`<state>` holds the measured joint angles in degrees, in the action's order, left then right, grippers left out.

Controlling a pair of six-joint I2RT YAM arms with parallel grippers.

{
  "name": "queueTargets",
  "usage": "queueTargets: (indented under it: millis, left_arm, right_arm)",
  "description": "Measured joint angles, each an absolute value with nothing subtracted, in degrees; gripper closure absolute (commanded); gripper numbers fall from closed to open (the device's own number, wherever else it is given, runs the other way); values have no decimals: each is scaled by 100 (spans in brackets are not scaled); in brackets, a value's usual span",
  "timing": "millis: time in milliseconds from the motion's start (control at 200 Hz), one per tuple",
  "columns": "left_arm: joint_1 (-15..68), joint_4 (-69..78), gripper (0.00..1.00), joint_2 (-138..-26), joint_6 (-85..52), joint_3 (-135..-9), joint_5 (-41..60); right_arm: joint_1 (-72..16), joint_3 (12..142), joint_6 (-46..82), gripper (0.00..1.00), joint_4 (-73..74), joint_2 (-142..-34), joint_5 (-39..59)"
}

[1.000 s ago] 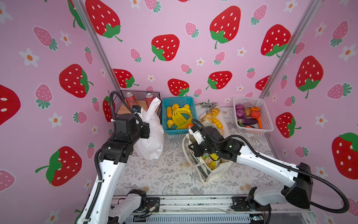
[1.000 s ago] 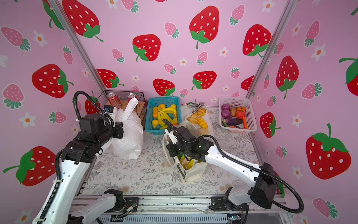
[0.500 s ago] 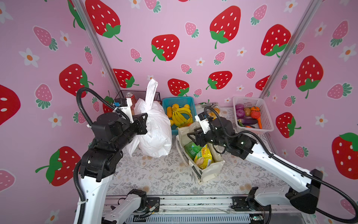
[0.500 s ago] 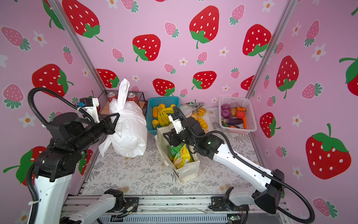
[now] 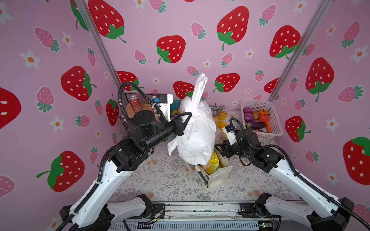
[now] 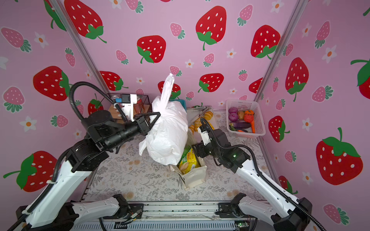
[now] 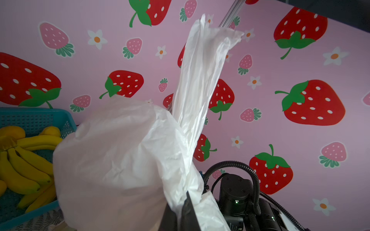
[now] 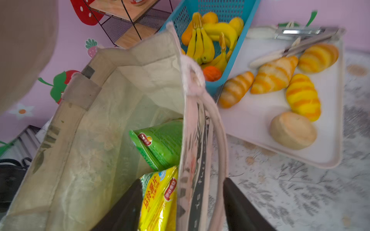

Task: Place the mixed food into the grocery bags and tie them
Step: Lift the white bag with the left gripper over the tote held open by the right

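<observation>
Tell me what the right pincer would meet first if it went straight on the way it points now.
The right pincer would probably meet the canvas tote first: its near wall stands between the open jaws, with the yellow snack packet just inside. Depth is unclear.

Staged robot test booth: strawberry-print walls (image 5: 200, 24), floral tabletop (image 5: 166, 180), toy vegetables (image 5: 257, 125).

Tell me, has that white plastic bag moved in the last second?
Yes. The white plastic bag has been lifted and carried right, away from the wire rack; it now hides most of the blue basket and overhangs the canvas tote.
</observation>
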<state>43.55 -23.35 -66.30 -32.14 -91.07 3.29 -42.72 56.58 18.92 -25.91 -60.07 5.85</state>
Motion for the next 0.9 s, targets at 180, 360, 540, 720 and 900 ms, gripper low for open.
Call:
queueTargets:
  millis: [180,360,540,720,900]
  left_arm:
    - [4775,-1994,100,-7131,-3122,-8945,49]
    - [4980,-1627,100,-7205,-3050,-8318,1]
    - [5028,-1772,100,-7459,-2753,-8112,95]
    - [5030,-2425,100,-7513,-2311,-8088,397]
    - [5033,-3273,100,-7623,-1800,-8005,572]
  right_arm:
    - [-3776,5118,2296,90,-2154,-5568,958]
    - [-3485,4711,2698,97,-1605,-5245,1347]
    - [-3343,4462,3052,99,-1247,-5127,1621]
    - [-3144,4143,3461,99,-810,-4989,1798]
    - [-2985,3909,3806,100,-390,-4958,1944]
